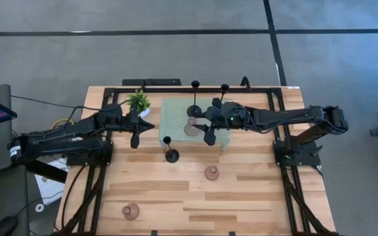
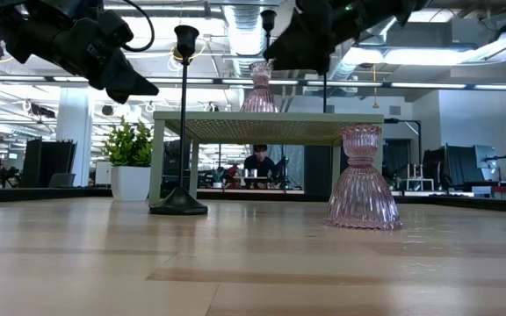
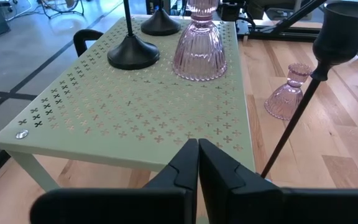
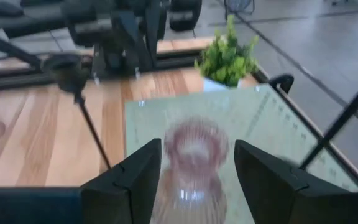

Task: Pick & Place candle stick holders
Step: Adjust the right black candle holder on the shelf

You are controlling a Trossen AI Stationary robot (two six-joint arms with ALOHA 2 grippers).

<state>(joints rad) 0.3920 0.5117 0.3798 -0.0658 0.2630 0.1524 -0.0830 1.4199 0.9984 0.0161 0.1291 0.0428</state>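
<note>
The right gripper point(image 4: 194, 168), jaws wide open, hovers over the pink glass holder point(image 4: 194, 162) on the mint-green stand point(image 1: 176, 124); the left gripper point(image 3: 197, 165), jaws closed and empty, waits beside the stand's left edge.

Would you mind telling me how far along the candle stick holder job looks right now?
Two black stems and one pink glass holder stand on the mint-green stand. The right gripper has its open fingers straddling that pink one. One black stem and two pink holders sit on the table; the left gripper hangs shut beside the stand.
</note>
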